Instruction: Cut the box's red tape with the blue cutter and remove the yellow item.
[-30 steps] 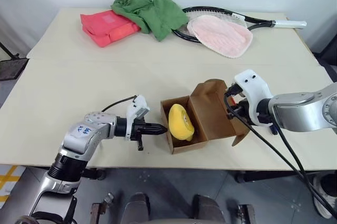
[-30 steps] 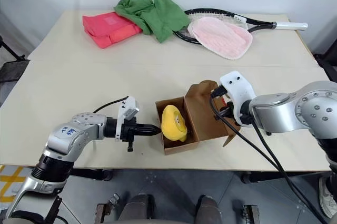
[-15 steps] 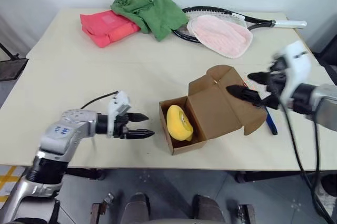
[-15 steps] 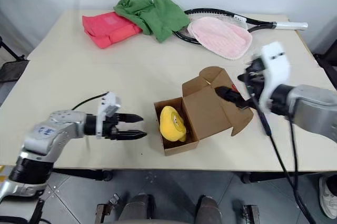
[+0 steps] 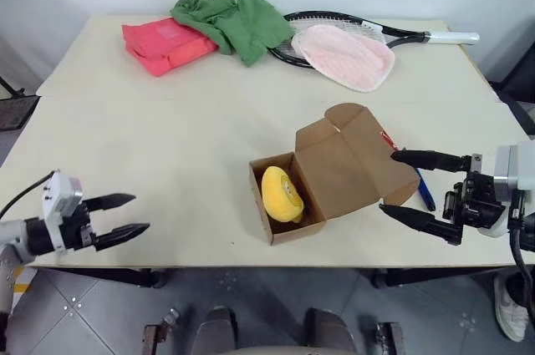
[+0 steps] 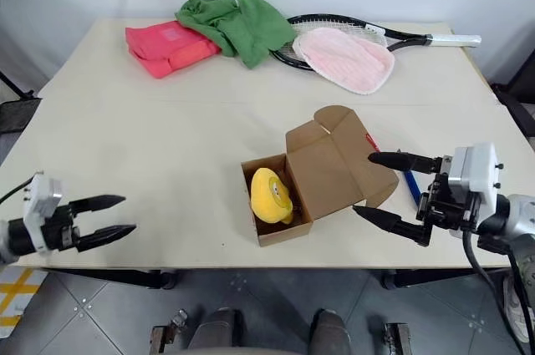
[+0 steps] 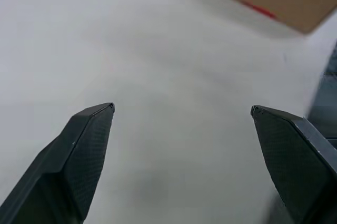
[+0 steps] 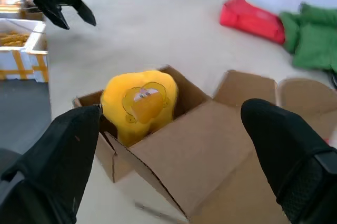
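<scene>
Beige table [image 5: 167, 121] fills most of the scene, seam line running across at mid-depth, pale wall behind, grey tiled floor in front. Left gripper [image 5: 125, 214] hangs off the table's near-left edge at 8 o'clock, jaws spread wide, empty, pointing toward the middle. Big open stretch of bare tabletop between it and the box. At 11 o'clock, far side: pink-red folded bag [image 5: 165, 43], green cloth [image 5: 236, 19] partly over it. Just right of that at 1 o'clock a tennis racket [image 5: 376, 31] with a pink towel [image 5: 344, 56] lying on its head, handle reaching the far-right edge. The box [image 5: 330, 173] sits near the front edge at 5 o'clock, flaps open, lid thrown back to the right; the yellow item [image 5: 282, 194] stands inside the left compartment, face patch seen in the right wrist view. A sliver of the red tape [image 5: 387, 139] shows at the lid's right edge. The blue cutter [image 5: 424, 191] lies on the table just right of the lid. Right gripper [image 5: 399, 182] at 4 o'clock, jaws spread wide, empty, fingers bracketing the lid's right flap, contact unclear.
</scene>
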Tool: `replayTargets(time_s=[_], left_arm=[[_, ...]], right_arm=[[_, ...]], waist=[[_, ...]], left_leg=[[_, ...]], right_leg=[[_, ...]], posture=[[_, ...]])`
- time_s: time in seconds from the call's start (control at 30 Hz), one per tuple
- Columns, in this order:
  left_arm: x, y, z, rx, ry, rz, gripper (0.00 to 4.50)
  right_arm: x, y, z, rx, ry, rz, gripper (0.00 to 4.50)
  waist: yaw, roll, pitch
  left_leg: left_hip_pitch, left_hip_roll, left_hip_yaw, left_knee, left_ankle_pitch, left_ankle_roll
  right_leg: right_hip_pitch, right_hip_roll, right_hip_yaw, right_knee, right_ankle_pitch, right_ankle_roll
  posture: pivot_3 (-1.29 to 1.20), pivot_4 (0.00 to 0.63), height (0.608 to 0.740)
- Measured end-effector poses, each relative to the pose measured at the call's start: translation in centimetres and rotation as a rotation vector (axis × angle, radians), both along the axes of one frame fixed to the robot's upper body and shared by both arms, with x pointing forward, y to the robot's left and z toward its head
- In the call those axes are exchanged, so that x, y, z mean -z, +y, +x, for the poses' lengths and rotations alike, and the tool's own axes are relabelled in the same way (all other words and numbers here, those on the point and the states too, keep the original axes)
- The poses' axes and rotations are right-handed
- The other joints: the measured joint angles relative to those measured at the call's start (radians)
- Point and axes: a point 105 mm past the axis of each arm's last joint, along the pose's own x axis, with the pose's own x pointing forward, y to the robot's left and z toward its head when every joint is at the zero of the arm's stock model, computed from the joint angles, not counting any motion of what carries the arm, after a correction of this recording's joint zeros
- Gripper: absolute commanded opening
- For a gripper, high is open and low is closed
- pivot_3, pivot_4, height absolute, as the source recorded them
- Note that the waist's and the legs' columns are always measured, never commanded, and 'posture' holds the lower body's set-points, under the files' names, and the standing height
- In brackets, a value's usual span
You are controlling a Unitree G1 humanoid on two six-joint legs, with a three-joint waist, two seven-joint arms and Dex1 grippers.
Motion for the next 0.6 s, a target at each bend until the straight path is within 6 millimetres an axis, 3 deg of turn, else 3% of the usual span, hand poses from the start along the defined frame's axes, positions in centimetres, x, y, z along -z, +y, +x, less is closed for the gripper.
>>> replayTargets(time_s=[0.1, 0.27, 0.37, 0.6], left_arm=[[-1.4, -1.9, 0.0, 0.044, -0.029, -0.021, 4.40], [-4.4, -6.5, 1.6, 0.165, -0.094, -0.024, 4.40], [-6.3, -10.7, 3.0, 0.317, -0.131, 0.019, 4.40], [-7.2, -18.8, 6.0, 0.553, -0.070, 0.232, 4.40]], right_arm=[[-0.2, 0.7, 0.0, -0.039, -0.032, -0.021, 4.50], [-1.5, 1.9, -0.6, -0.078, -0.046, 0.015, 4.50], [-2.0, 2.1, -0.8, -0.074, -0.035, 0.029, 4.50], [-2.1, 1.5, -1.4, -0.007, -0.006, 0.017, 4.50]], waist=[[0.006, 0.000, 0.000], [0.010, 0.000, 0.000], [0.017, 0.000, 0.000], [0.030, 0.000, 0.000]], left_leg=[[0.000, 0.000, 0.000, 0.001, 0.000, 0.000], [0.003, 0.000, -0.001, 0.000, 0.000, 0.000], [0.003, 0.000, 0.000, 0.000, 0.000, 0.000], [0.003, 0.000, 0.000, 0.001, 0.000, 0.000]], right_leg=[[0.001, 0.000, 0.000, 0.000, 0.000, 0.000], [0.002, 0.000, 0.000, 0.001, 0.000, 0.000], [0.003, 0.000, 0.000, 0.001, 0.000, 0.000], [0.003, 0.001, 0.000, 0.001, 0.000, 0.000]], posture=[[0.00, 0.150, 0.740], [0.00, 0.150, 0.740], [0.00, 0.150, 0.740], [0.00, 0.150, 0.740]])
